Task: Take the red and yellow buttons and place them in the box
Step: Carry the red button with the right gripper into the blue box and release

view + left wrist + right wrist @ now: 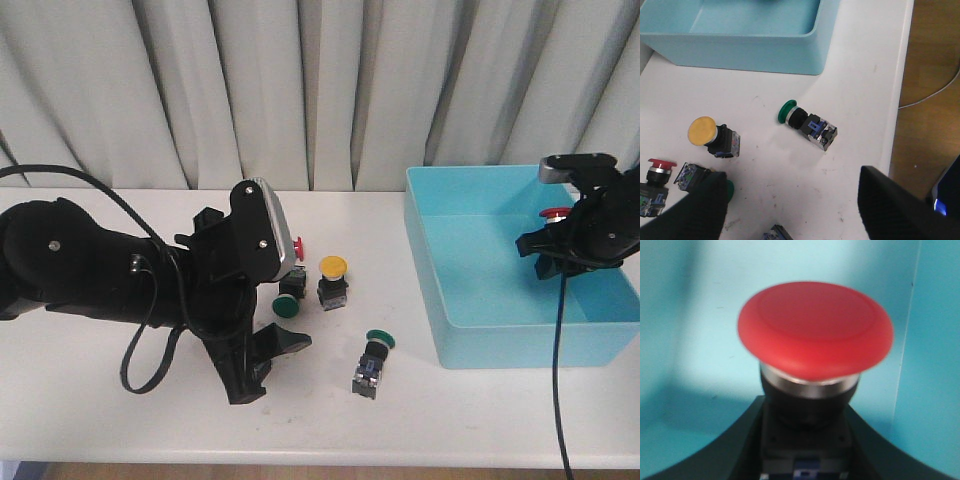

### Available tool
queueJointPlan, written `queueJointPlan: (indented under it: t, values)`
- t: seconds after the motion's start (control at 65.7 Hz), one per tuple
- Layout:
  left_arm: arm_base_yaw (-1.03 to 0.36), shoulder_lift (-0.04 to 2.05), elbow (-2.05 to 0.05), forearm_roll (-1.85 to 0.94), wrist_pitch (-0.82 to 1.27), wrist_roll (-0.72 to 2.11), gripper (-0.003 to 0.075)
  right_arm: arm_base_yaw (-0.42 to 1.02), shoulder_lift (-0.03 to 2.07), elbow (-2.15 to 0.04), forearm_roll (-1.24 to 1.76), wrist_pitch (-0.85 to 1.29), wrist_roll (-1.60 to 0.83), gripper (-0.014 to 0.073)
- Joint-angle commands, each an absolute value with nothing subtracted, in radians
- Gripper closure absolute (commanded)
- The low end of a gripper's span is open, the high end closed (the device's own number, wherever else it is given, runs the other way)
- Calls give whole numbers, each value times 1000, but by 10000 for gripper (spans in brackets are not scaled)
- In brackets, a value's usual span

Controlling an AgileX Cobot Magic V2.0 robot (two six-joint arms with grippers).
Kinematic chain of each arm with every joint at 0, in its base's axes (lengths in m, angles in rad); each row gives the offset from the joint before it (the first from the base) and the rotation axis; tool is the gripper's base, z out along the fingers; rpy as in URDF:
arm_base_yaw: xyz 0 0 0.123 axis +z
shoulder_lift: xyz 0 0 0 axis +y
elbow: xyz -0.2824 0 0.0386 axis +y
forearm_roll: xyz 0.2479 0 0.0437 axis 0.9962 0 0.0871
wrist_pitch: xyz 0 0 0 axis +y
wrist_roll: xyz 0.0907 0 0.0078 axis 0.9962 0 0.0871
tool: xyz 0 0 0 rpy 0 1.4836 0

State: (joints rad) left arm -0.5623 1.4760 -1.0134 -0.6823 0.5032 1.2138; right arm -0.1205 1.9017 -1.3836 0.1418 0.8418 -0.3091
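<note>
My right gripper hangs inside the turquoise box, shut on the black body of a red button. In the right wrist view its red cap fills the frame, with the gripper clamped on the body and the box wall behind. On the table lie a yellow button and a second red button, half hidden by my left arm in the front view. My left gripper is open and empty above the table, near them.
Two green-capped switches lie on the table: one beside the yellow button, one nearer the box. Another switch body shows between my left fingers. The table's front edge runs close to the left gripper.
</note>
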Motion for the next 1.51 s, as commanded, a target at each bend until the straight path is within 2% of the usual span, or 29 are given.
queueJointPlan:
  t: [0.0, 0.198, 0.411, 0.822, 1.141, 1.491]
  values:
    - [-567, 1439, -1036, -711, 469, 1210, 199, -127, 1934, -1490, 95, 884, -240, 360]
    - [-567, 1439, -1036, -711, 469, 1210, 199, -122, 2065, -1606, 90, 941, -238, 349]
    - [-567, 1439, -1036, -711, 469, 1210, 199, -122, 2122, -1630, 90, 941, -240, 349]
    - [-567, 1439, -1036, -711, 469, 1210, 199, -114, 2130, -1635, 84, 941, -265, 349]
    - [-567, 1439, -1036, -711, 469, 1210, 199, -63, 2130, -1757, 54, 1039, -252, 349]
    - [-567, 1439, -1036, -711, 469, 1210, 199, -56, 2144, -1756, 55, 1087, -231, 346]
